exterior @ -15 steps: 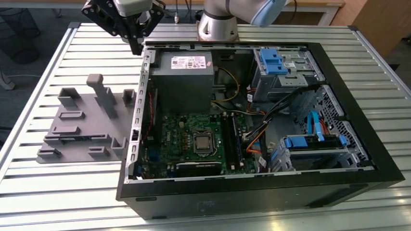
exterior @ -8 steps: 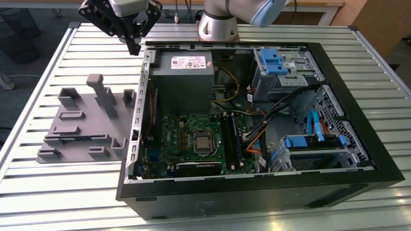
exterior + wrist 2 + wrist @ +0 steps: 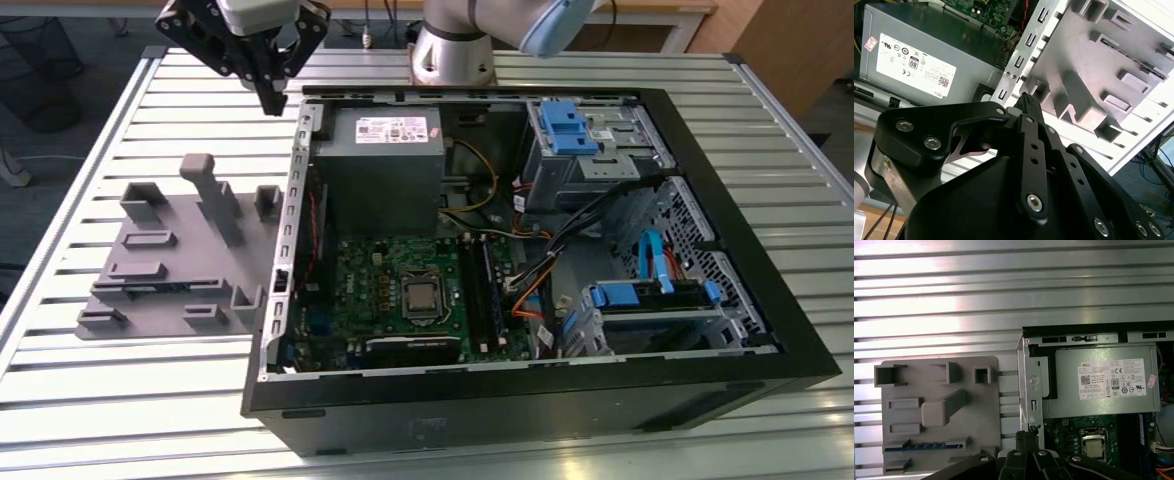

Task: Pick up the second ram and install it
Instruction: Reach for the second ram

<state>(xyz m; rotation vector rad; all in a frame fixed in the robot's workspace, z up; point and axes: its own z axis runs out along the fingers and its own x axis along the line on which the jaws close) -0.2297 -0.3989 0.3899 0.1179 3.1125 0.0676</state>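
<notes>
Second ram, a thin blue-green circuit-board stick [image 3: 924, 445], lay slotted in the grey plastic holder [image 3: 986, 415] in the first wrist view, crosswise to the black gripper [image 3: 1026, 436]. In the second wrist view, the fingers [image 3: 1028, 107] were pressed together, empty. In the exterior view, gripper and holder stood well apart.

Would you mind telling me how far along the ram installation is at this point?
Done: nothing visible for this stick yet. In hand: nothing; the gripper hangs shut and empty near a corner of the computer case. Left: the second ram lies in the grey holder, not yet picked up or seated on the motherboard.
</notes>
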